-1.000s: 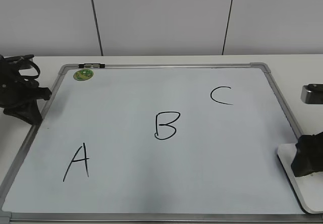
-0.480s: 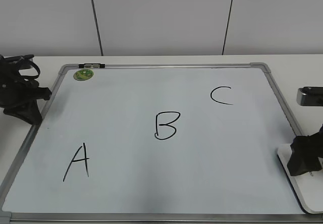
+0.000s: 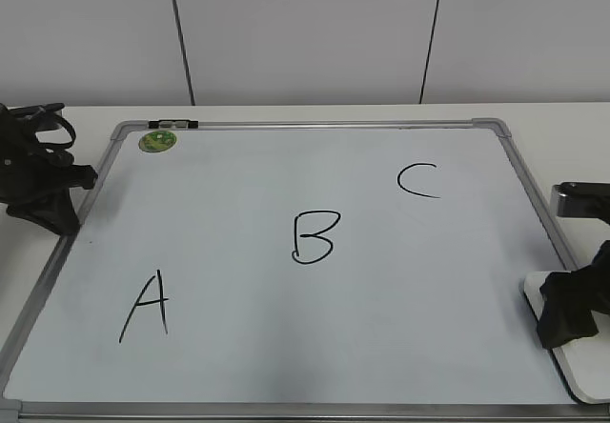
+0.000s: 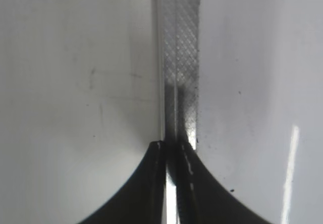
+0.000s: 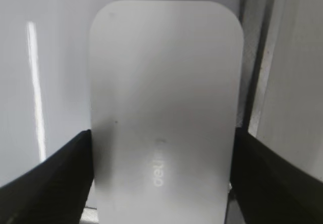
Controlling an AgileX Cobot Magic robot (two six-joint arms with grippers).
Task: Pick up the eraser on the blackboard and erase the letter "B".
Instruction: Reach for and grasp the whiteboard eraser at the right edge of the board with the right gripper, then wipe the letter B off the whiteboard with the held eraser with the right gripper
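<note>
White walls stand behind a white table where the blackboard [image 3: 315, 147] lies flat. At its lower right corner rests the eraser [image 5: 164, 108], and the right gripper [image 5: 161, 183] sits over it with fingers apart, one beside each long side; I cannot tell if they touch. The letter "B" [image 3: 315, 236] lies well off to the left of it. The left gripper [image 4: 174, 148] is pressed together, far away.
</note>
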